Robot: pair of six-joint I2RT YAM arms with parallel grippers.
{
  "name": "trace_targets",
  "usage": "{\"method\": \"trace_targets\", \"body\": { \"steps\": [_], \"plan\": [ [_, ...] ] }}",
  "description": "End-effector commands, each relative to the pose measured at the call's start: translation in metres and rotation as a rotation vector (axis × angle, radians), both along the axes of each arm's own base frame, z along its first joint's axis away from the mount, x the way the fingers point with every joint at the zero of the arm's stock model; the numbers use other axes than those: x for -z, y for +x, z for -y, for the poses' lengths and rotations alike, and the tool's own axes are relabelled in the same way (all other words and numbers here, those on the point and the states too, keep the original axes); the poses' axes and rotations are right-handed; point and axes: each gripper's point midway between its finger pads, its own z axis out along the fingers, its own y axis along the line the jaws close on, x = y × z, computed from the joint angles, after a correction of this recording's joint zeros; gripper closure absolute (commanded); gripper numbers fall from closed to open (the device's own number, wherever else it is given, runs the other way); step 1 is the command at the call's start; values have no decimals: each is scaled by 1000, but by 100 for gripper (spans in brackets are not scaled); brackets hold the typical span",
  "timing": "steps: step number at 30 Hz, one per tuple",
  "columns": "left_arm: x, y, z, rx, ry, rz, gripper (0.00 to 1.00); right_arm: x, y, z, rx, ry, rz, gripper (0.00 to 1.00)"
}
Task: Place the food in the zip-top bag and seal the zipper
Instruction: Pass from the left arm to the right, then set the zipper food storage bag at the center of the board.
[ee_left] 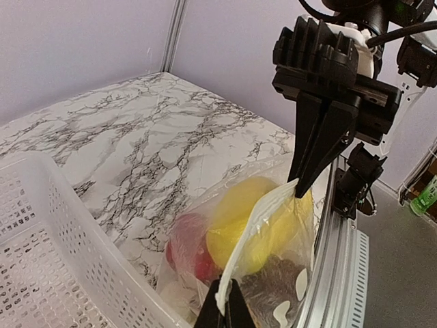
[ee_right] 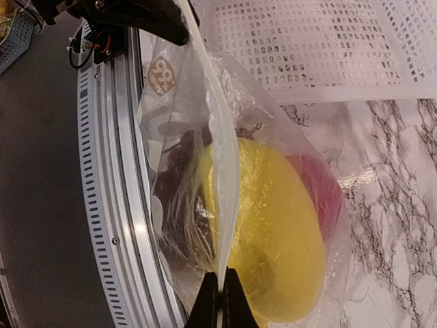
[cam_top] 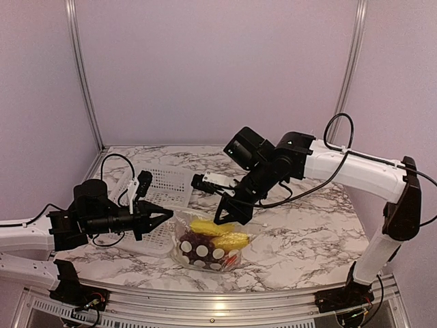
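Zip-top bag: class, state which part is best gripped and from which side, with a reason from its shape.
Grip the zipper strip, a flat band standing on edge along the mouth of the bag. Come from its ends, pinching across its two faces; the belly below bulges with food.

The zip-top bag (ee_right: 198, 109) carries a small round brown label (ee_right: 162, 75) printed with "99%". The smaller words under this number are too small to read.

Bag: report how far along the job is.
Done: the food is inside the bag. In hand: left tool pinches one end of the zipper, right tool pinches it near the middle. Left: sealing it along its length; I can't tell whether any part is already closed.
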Motion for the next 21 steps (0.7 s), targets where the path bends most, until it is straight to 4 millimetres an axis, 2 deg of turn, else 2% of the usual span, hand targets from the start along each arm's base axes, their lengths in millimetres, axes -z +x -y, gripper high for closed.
{"method": "trace_targets", "body": {
  "steps": [1,2,5,7,8,11,13,15,18,21],
  "plan": [
    [-25,10,1,-38,-38,42,98,-20,18,-2,44,40,76,100],
    [-25,12,0,-50,-34,39,93,-20,23,1,63,34,86,100],
    [-25,21,-2,-100,-9,22,56,-31,48,16,153,27,143,100],
    [-25,26,-4,-136,3,10,7,-43,69,34,241,23,203,100],
    [-24,30,-6,-163,7,-3,2,-48,84,46,310,4,248,100],
    [-20,45,-15,-277,19,-57,1,-65,120,82,498,-21,348,100],
    [-12,50,-18,-330,28,-122,1,-79,137,98,586,-7,408,100],
    [-7,49,-13,-308,49,-152,1,-91,150,109,643,3,461,100],
    [-3,43,-1,-246,60,-199,1,-97,159,110,650,9,507,100],
    [1,47,1,-264,90,-235,1,-74,157,98,600,6,460,100]
  ]
}}
